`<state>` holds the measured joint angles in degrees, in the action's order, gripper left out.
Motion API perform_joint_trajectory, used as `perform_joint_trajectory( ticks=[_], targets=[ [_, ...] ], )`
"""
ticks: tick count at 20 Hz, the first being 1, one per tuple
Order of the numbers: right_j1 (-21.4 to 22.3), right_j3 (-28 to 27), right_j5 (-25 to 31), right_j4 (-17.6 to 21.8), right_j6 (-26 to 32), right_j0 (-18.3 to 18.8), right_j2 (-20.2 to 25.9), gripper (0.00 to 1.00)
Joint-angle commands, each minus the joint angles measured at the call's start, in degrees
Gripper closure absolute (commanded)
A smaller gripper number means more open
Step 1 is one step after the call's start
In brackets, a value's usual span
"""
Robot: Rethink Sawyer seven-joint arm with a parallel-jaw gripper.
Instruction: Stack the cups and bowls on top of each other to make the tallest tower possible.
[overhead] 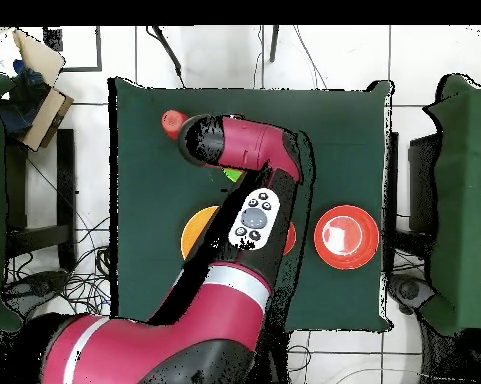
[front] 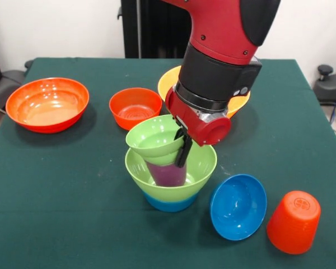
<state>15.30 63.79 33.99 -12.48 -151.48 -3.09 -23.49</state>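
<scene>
Black-fingered gripper [front: 183, 147] closed on the rim of a small light green bowl [front: 155, 138], held tilted above the tower [front: 171, 179].

Tower: purple cup [front: 168, 175] standing in a larger light green bowl [front: 200, 163] nested on a light blue bowl [front: 169, 204]; the small green bowl sits on the purple cup. Dark blue bowl [front: 238, 206] tipped on its side just right of it; orange-red cup [front: 294, 222] upside down further right. Medium red-orange bowl [front: 135, 107] and yellow-orange bowl [front: 169, 80] behind; large red-orange bowl [front: 47, 104] far left. Green cloth table [front: 73, 213].
</scene>
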Motion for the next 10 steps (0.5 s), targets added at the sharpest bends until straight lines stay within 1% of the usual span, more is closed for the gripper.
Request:
perform_joint_trajectory(
  ticks=[1,4,10],
  targets=[
    [-3.4,4.1,-2.8,4.1,7.7,-0.1,13.8,1.0],
    [-3.8,3.2,-1.6,4.9,6.6,-0.7,12.8,1.0],
    [-3.8,2.4,0.6,5.1,4.6,-1.1,12.6,1.0]
  ],
)
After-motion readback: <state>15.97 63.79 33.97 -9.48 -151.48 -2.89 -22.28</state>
